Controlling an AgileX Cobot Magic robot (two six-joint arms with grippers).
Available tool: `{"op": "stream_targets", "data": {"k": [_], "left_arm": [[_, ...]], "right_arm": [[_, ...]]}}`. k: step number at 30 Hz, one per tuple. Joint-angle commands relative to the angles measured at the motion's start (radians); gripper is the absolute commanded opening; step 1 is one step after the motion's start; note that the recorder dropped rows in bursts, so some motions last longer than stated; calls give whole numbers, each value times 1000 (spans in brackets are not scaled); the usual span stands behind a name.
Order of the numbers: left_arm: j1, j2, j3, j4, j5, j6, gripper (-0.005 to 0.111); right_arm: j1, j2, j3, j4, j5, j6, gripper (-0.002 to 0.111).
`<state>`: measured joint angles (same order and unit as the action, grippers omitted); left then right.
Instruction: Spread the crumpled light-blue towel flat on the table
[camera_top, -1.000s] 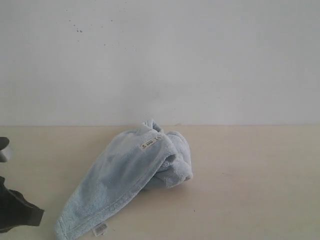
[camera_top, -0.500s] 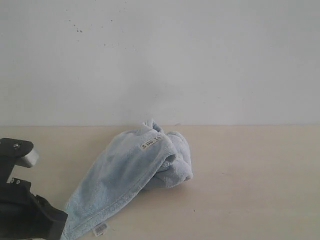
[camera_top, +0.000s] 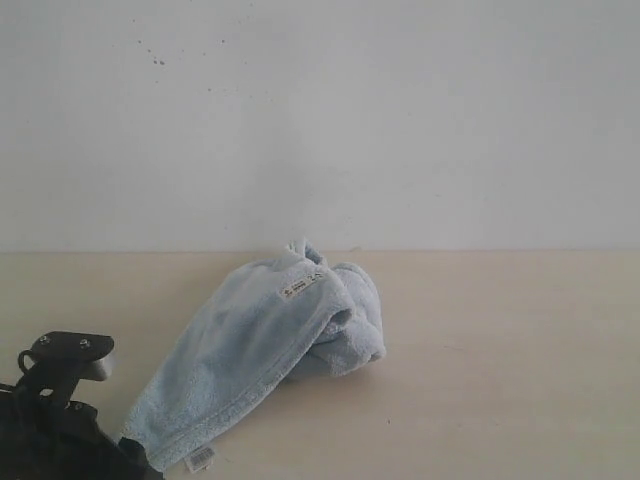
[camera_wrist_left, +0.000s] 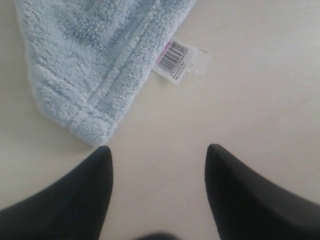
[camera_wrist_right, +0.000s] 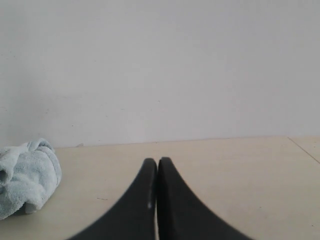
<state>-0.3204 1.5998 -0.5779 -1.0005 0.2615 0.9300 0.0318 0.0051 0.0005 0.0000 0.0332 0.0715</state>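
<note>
Pale-blue fluffy towel (camera_top: 250, 350) is lying crumpled on beige surface (camera_top: 500, 380); left pincer (camera_wrist_left: 158, 148) half open beside its near corner, right pincer (camera_wrist_right: 157, 161) pressed together.

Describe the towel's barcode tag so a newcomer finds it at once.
On the beige table, a light-blue towel lies before the white wall. Follow its tail to the corner by the left hand: the tag juts from the hem there. It alone shows black bars and a pink strip; the other label sits high on the heap.
</note>
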Motion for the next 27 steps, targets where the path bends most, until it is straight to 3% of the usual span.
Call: {"op": "stream_targets", "data": {"k": [1,8,27], "left_arm": [[-6,43,-36,-13,-11,6,54],[-6,54,-46,-13,-87,6,54],[-6,57,-63,-13,-139,6,54]], "right_arm": [[2,-5,0,0,-8,-2,0],[2,-5,0,0,-8,-2,0],[2,-5,0,0,-8,-2,0]]}}
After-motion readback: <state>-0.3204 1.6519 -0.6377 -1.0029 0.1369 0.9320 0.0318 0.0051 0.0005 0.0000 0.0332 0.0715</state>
